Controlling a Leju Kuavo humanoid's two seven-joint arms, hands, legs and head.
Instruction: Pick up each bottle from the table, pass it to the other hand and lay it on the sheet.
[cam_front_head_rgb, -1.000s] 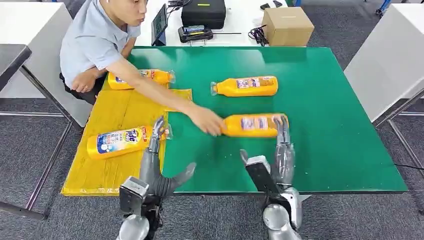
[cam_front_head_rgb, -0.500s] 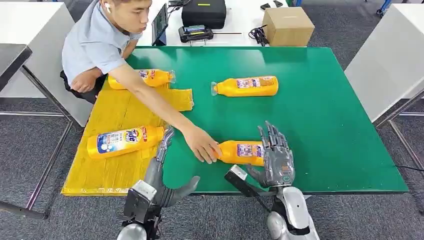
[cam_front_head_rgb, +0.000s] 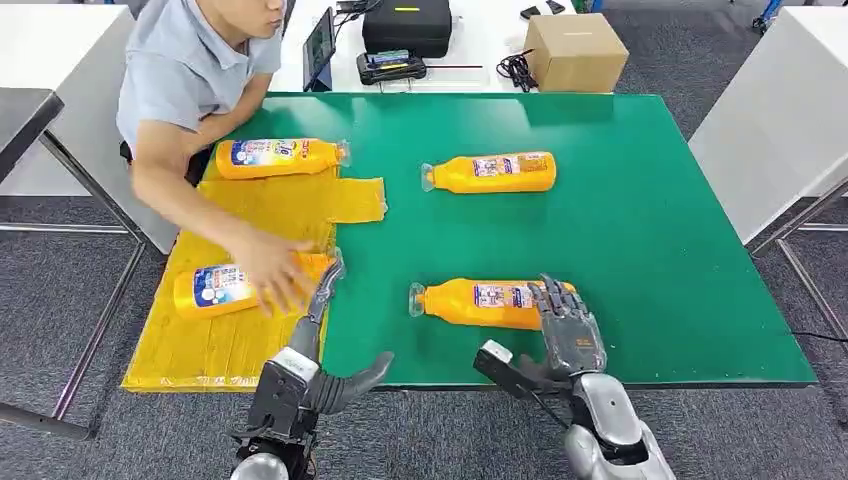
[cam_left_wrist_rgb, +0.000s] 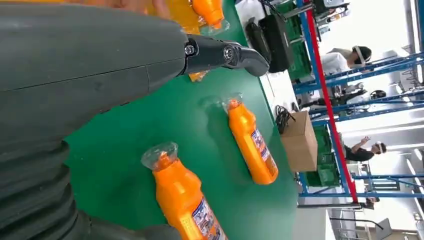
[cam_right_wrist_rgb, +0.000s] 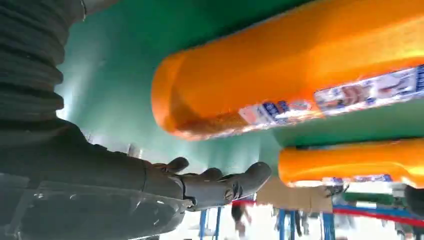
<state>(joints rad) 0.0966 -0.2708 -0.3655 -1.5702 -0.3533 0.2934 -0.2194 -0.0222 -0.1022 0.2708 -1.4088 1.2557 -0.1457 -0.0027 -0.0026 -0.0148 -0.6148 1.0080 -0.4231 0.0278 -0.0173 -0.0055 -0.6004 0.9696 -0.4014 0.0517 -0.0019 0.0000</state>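
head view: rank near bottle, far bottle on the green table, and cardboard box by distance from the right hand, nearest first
1. Near bottle: lying on the green table, right by the right hand, at its fingertips.
2. Far bottle: lying mid-table, beyond the first.
3. Cardboard box: on the white table behind the green one, farthest.

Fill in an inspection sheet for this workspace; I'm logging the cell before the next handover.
Surface: green table, yellow sheet along its left edge.
Job's things: two bottles on the sheet, far and near; two on the green, far and near. All lie flat.
Clutter: box, black case on the white table behind.
Robot hands: left robot hand open at the sheet's edge; right robot hand open at the near bottle's base.
Cables: black bundle beside the box.
Surroundings: person's hand on the near sheet bottle.
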